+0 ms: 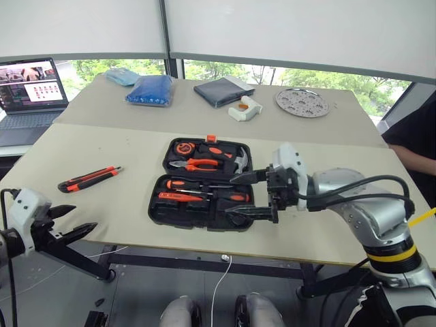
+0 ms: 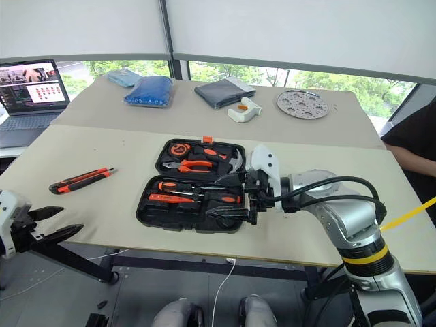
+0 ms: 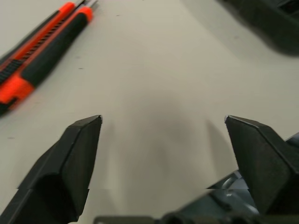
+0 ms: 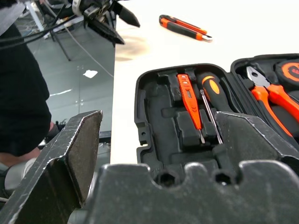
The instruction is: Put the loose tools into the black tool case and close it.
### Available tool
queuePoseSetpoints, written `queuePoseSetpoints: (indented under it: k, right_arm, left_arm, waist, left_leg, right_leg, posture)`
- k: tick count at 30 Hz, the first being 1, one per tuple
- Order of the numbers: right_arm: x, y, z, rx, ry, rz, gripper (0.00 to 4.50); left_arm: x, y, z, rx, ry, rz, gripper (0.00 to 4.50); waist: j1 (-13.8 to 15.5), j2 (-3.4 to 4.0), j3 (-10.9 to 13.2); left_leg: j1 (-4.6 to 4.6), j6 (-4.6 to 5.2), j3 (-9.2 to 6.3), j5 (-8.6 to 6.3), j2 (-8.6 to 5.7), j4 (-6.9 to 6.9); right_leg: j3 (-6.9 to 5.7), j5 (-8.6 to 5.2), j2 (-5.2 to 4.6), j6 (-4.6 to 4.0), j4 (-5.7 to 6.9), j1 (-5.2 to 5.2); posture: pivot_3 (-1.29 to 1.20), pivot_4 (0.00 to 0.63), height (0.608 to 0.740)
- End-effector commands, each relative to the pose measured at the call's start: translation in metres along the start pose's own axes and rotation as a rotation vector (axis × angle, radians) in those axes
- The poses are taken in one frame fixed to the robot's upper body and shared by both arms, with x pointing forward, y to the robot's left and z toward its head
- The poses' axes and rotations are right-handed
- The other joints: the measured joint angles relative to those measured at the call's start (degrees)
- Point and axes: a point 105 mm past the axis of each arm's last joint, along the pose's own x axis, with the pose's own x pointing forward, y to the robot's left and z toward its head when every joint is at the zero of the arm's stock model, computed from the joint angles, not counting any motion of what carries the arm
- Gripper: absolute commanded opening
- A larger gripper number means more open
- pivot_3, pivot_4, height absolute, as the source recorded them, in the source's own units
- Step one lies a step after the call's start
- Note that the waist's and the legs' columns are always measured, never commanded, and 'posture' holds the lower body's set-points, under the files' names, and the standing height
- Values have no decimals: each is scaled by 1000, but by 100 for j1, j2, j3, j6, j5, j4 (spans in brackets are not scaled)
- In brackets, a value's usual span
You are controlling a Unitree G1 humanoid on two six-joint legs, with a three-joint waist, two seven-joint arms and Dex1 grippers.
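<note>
Two hands stand apart and empty: left hand (image 1: 71, 222) at eight o'clock of the black tool case (image 1: 204, 184), near the utility knife (image 1: 88, 178) awaiting pickup; right hand (image 1: 251, 196) over its near edge.

The right arm (image 1: 368, 211) is silver-grey metal with rounded joints, a yellow band near its base, and black cables looping along it. Its white wrist housing (image 1: 289, 163) carries the right gripper (image 1: 248, 196); the left gripper (image 1: 68, 221) has tapered black fingers on a white block.
</note>
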Motion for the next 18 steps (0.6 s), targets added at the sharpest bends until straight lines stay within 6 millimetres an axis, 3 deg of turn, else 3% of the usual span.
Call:
queuePoseSetpoints:
  k: [1, 8, 13, 18]
  right_arm:
    - [-1, 1, 9, -52, -24, 9, 4500]
    - [-7, 6, 4, -34, -18, -34, 4500]
    - [-18, 11, 1, -21, -7, -100, 4500]
    - [-27, 16, 0, -11, -2, -161, 4500]
  left_arm:
    - [5, 26, 17, 134, 44, 4, 4462]
    - [38, 62, 38, 261, 173, 9, 4462]
    - [60, 67, 40, 290, 258, 35, 4462]
    - [74, 62, 27, 258, 351, 30, 4462]
  waist:
    - [-5, -1, -1]
    - [-42, -7, -3]
    - [-77, -10, -3]
    - [-152, -12, -2]
  left_leg:
    - [-6, -2, 1, 1, 0, 0]
    - [-18, 50, 27, 30, -11, -1]
    - [-22, 55, 29, 28, -13, 0]
    - [-22, 57, 24, 28, -10, 0]
  right_leg:
    - [-6, 1, 4, -2, -1, -4]
    - [-33, 18, 52, -30, 0, -10]
    - [-19, 14, 63, -24, 0, -13]
    - [-11, -4, 69, 7, 1, -14]
  posture:
    - [0, 150, 718]
    - [0, 150, 718]
    - [0, 150, 718]
    - [0, 150, 718]
